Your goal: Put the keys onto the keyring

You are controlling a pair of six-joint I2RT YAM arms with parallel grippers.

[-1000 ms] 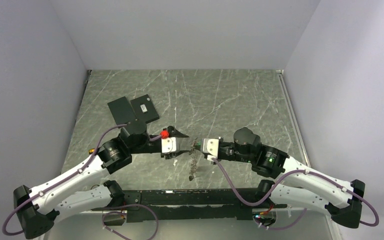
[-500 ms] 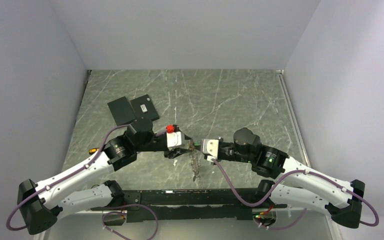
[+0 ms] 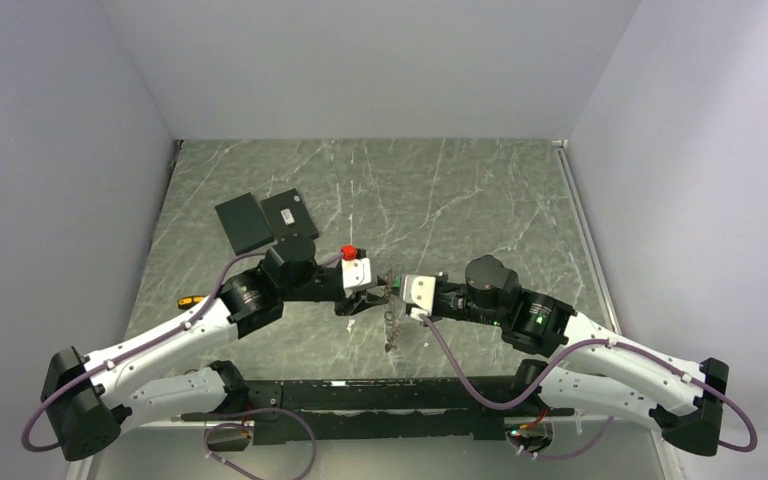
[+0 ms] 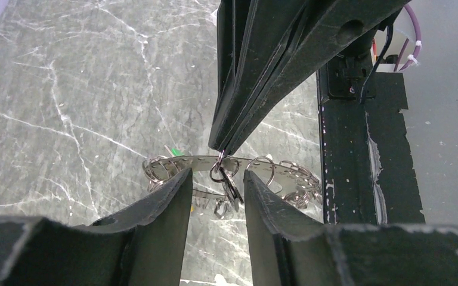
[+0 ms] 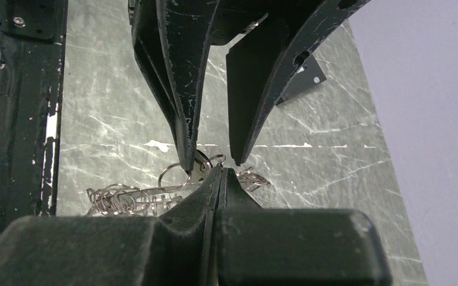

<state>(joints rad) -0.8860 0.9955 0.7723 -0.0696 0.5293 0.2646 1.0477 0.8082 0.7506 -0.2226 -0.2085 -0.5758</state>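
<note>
The keyring [image 4: 219, 162] is a thin metal ring on a grey metal strip [image 4: 286, 170] that carries several more rings and a green tag [image 4: 176, 152]. My right gripper [image 4: 220, 149] is shut on that ring and holds it above the table; its pinched tips [image 5: 219, 171] fill the bottom of the right wrist view. A dark key [image 4: 231, 189] hangs from the ring between the pads of my left gripper [image 4: 217, 176], which is open with a narrow gap. In the right wrist view one left finger [image 5: 186, 156] touches the key [image 5: 201, 165]. From above, the grippers [image 3: 372, 290] [image 3: 398, 290] meet tip to tip, with the chain [image 3: 390, 325] dangling below.
Two flat black plates [image 3: 265, 220] lie at the back left. A small black and yellow item [image 3: 188, 300] lies beside the left arm. A white scrap [image 5: 158, 145] lies on the marble under the grippers. The black base rail [image 3: 360, 395] runs along the near edge.
My left arm has moved right to meet the right gripper, and its jaws have narrowed around the hanging key. The right arm has stayed put, still shut.
</note>
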